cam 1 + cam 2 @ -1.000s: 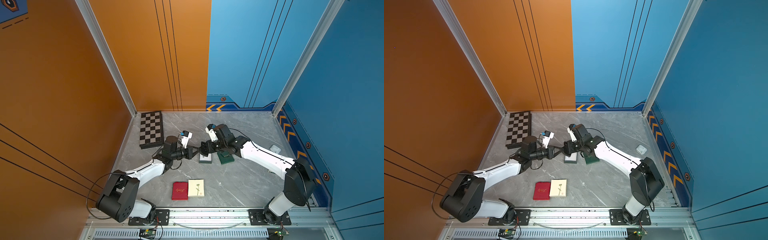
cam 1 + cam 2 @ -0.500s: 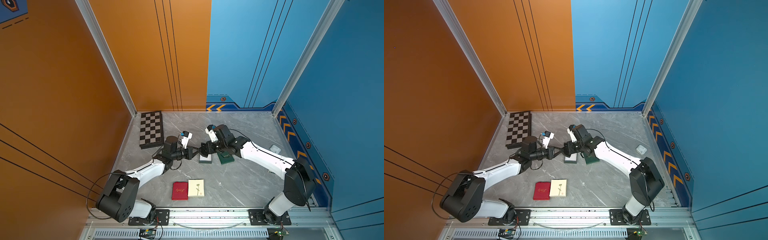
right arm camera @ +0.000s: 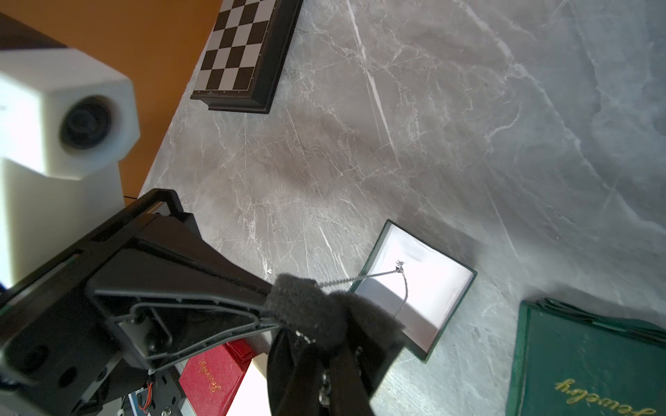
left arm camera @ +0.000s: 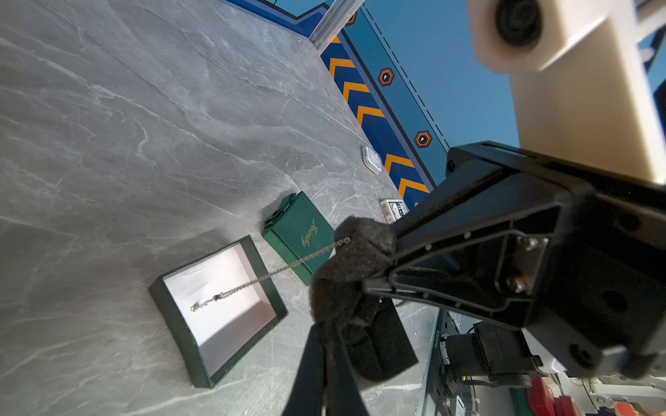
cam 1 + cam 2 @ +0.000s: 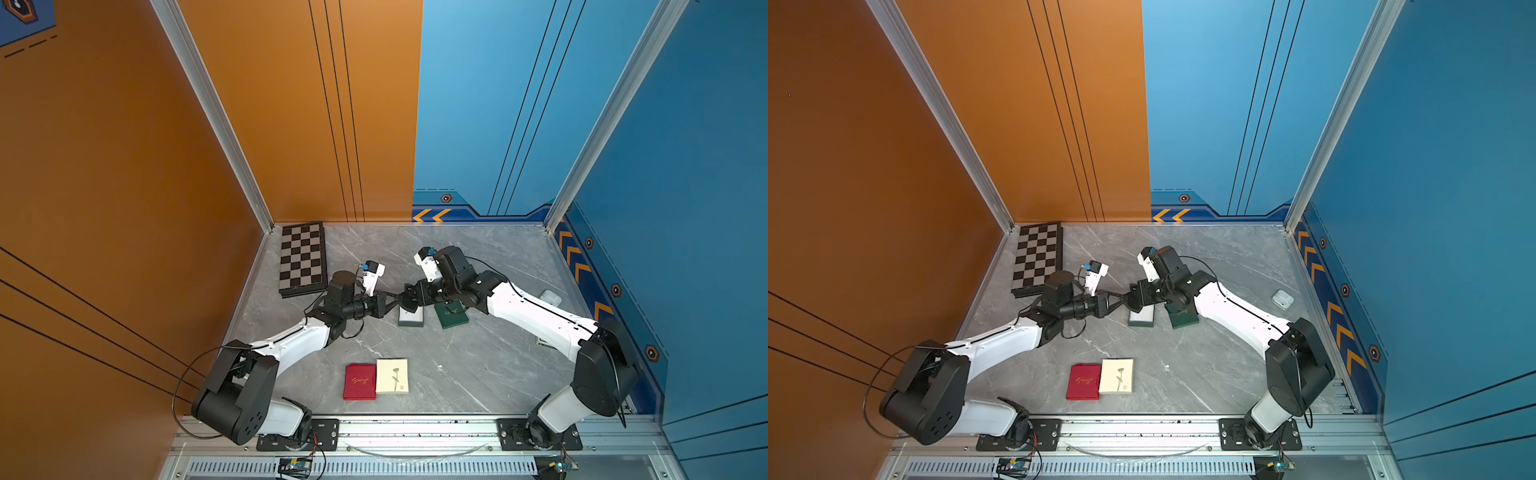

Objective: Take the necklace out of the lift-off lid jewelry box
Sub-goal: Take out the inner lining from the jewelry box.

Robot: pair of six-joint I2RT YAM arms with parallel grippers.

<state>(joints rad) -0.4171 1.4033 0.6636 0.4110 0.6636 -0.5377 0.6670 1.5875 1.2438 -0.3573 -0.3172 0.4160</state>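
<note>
The open green jewelry box (image 5: 410, 318) (image 5: 1141, 318) (image 4: 178, 331) (image 3: 436, 284) lies mid-table, with its white lining showing. Its green lid (image 5: 451, 316) (image 4: 299, 234) (image 3: 584, 360) lies beside it. The silver necklace (image 4: 252, 282) (image 3: 374, 274) stretches from inside the box up to the black foam insert held between my two grippers, just above the box. My left gripper (image 5: 395, 296) (image 4: 333, 324) is shut and the chain comes out from the foam insert. My right gripper (image 5: 402, 298) (image 3: 324, 345) is shut with chain links between its fingers.
A chessboard (image 5: 302, 258) lies at the back left. A red box (image 5: 360, 381) and a cream box (image 5: 392, 376) sit side by side near the front. A small white case (image 5: 550, 297) rests by the right wall, and a card pack (image 4: 393, 209) lies under the right arm.
My right gripper has closed its fingers onto the chain. Both arms have stayed almost where they were.
</note>
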